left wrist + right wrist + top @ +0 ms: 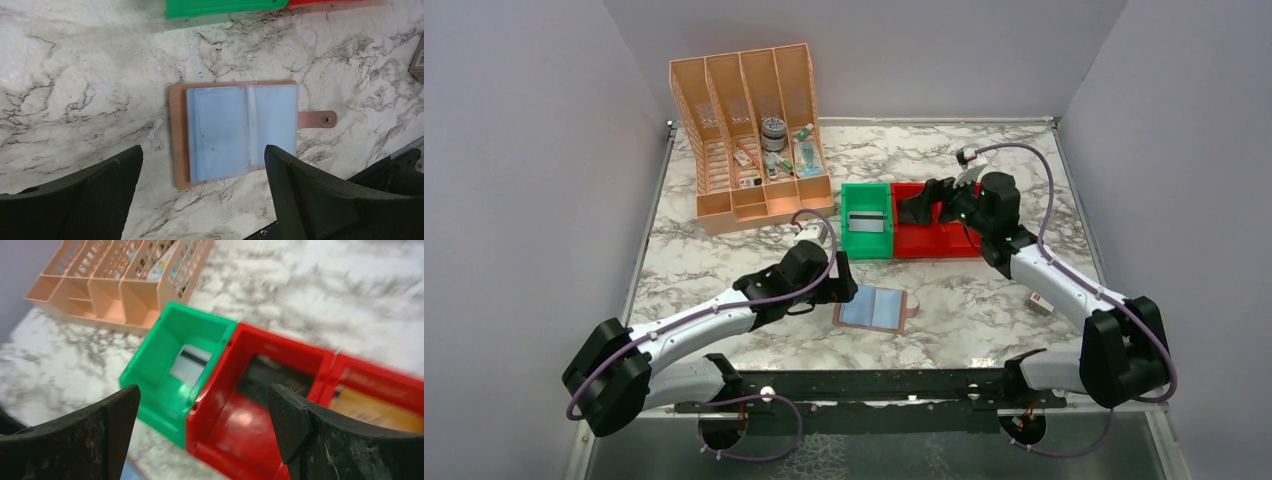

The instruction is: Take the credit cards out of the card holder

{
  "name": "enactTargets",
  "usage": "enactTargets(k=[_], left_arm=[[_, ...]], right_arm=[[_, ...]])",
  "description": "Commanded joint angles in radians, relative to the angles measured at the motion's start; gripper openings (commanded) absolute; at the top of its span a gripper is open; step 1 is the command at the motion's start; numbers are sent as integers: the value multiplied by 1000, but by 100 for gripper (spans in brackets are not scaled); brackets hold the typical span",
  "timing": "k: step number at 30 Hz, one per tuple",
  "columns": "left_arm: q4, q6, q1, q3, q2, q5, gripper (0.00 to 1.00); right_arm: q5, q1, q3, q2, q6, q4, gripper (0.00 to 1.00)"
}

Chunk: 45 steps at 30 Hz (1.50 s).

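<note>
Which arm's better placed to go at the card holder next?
Left. The left claw, open, hangs just above the open card holder, which lies between its fingers in the wrist view. The right claw, also open, is farther back above the red bin, away from the holder.

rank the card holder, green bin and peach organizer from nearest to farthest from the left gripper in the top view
1. card holder: just right of the left gripper, near side.
2. green bin: beyond the gripper, mid-table.
3. peach organizer: far-left corner.
</note>
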Motion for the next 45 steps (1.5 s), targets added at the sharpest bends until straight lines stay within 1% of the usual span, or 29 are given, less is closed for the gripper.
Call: enactTargets(k=[1, 3, 5, 8, 11, 15, 19, 24, 26, 28, 30, 33, 36, 37, 39, 42, 45], left_arm=[[60, 25, 7, -12, 27, 104, 93], [65, 27, 7, -13, 41, 123, 91], [76, 30, 7, -15, 56, 139, 90], [79, 39, 7, -5, 84, 162, 86], [72, 40, 7, 8, 113, 174, 83], [79, 39, 7, 16, 142, 190, 81], [81, 41, 7, 23, 169, 200, 79], [93, 41, 7, 26, 193, 214, 75], [103, 43, 7, 27, 204, 222, 71], [110, 43, 7, 30, 215, 231, 69], [116, 45, 7, 32, 226, 238, 66], [122, 49, 7, 34, 247, 246, 63], [136, 48, 7, 31, 275, 258, 60], [140, 47, 7, 29, 281, 260, 56], [152, 43, 7, 24, 292, 266, 46], [183, 35, 5, 13, 295, 282, 38], [199, 29, 4, 15, 295, 291, 30]], right_arm=[[-213, -9, -63, 17, 412, -158, 95], [-331, -3, -152, -5, 484, -94, 83], [-362, 16, -230, -31, 559, -70, 72], [-298, 73, -279, -54, 601, -166, 65], [-241, 142, -293, -62, 617, -213, 58], [-189, 218, -280, -34, 628, -260, 51], [-126, 239, -265, -4, 626, -327, 46], [-91, 246, -272, -10, 616, -369, 45], [-84, 244, -282, -12, 609, -367, 44], [-102, 245, -287, 7, 601, -345, 42], [-155, 245, -288, 35, 599, -295, 38], [-203, 246, -296, 73, 631, -218, 30], [-201, 245, -291, 108, 648, -197, 28], [-197, 245, -283, 121, 648, -204, 26], [-219, 245, -282, 133, 651, -176, 14], [-302, 245, -310, 143, 685, -56, 2], [-383, 245, -318, 174, 718, 38, 1]])
